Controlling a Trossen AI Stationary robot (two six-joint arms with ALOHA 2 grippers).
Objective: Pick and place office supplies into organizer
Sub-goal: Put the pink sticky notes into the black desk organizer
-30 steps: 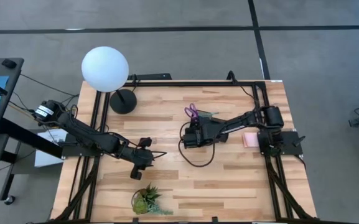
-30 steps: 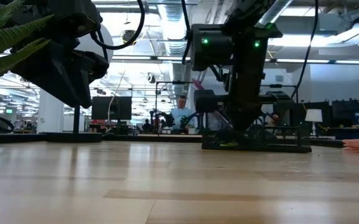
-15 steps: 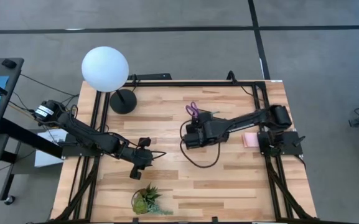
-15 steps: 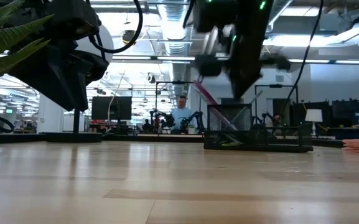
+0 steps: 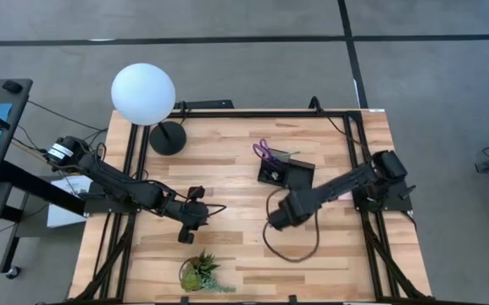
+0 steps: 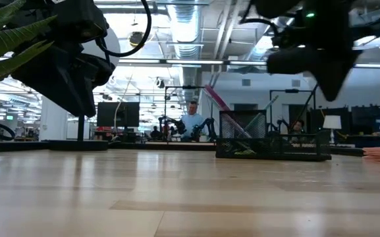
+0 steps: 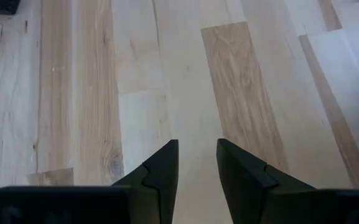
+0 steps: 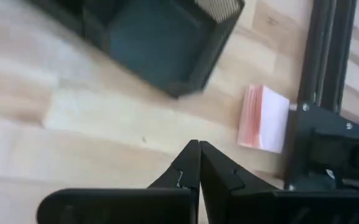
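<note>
The black organizer (image 5: 287,174) stands right of the table's middle, and it also shows in the low view (image 6: 269,139) and the right wrist view (image 8: 160,37). Purple-handled scissors (image 5: 262,151) stick out of its far left corner, leaning outward. The pink sticky-note pad (image 8: 263,118) lies flat on the wood by the right frame rail. My right gripper (image 5: 275,219) hangs shut above bare wood, nearer than the organizer, its fingers (image 8: 198,152) holding nothing. My left gripper (image 5: 186,235) hovers open over bare wood at the near left (image 7: 197,152).
A white globe lamp (image 5: 143,93) on a black round base (image 5: 167,137) stands at the far left. A small green plant (image 5: 200,273) sits by the near edge. A black cable loop (image 5: 293,244) hangs under my right arm. Black frame rails (image 5: 364,212) border the table.
My right gripper, shut throughout, has risen out of the organizer and swung toward the table's near edge and slightly right, turning as it went. The organizer now stands uncovered. My left arm has kept still.
</note>
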